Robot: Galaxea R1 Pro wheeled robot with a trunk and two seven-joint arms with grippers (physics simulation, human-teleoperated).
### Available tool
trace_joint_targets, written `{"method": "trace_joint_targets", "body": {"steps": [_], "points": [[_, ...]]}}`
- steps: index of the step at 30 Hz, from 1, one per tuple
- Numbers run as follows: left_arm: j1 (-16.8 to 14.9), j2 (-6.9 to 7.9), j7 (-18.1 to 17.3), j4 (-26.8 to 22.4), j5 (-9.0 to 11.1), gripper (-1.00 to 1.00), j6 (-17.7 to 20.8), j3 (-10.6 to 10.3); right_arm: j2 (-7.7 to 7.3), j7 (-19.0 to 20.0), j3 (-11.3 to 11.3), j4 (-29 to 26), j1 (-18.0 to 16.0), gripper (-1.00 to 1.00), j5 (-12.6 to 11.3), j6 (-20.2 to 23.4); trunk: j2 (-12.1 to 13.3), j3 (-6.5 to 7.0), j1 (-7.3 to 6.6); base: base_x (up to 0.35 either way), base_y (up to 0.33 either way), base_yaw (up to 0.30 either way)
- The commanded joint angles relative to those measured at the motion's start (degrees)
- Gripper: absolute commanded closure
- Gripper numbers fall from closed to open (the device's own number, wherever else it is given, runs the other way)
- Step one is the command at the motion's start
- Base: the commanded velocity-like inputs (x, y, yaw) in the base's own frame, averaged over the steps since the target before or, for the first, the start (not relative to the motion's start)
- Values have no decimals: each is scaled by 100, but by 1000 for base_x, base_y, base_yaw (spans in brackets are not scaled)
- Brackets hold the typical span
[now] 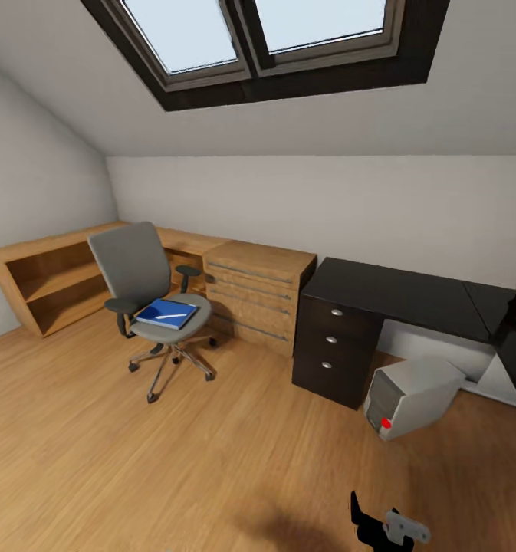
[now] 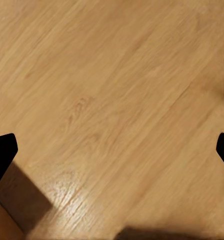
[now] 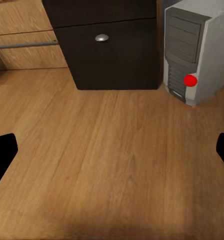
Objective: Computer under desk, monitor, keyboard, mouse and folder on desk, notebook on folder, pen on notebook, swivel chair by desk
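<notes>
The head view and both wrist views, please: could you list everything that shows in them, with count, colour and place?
swivel chair: one, grey, on the floor left of the wooden chest.
folder: one, bright blue, on the chair's seat.
wooden chest: one, light wood, between chair and desk.
wooden shelf unit: one, light wood, along the left wall.
desk: one, black-topped, black drawers, by the back wall.
computer: one, silver-grey with a red dot, on the floor under the desk's edge.
skylight: one, dark-framed, overhead.
left gripper: black fingertips apart, over bare floor.
right gripper: black fingertips apart, facing the drawers and computer.
</notes>
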Motion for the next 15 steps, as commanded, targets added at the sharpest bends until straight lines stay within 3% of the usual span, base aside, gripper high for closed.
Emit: {"method": "trace_joint_targets", "body": {"steps": [1,8,15], "points": [[-3,5,39,2,55,-100,-26,-33,3,52,-18,12,-7,-100,-42,-17,38,14,-27,-335,0,-274],[-3,5,39,2,55,-100,-20,-33,13,40,-18,14,-7,-100,29,-24,319,167,-180,-303,0,-257],[-3,4,39,107,55,-100,-19,-49,15,24,-18,12,-7,-100,136,-29,600,342,-334,-51,0,-210]]}}
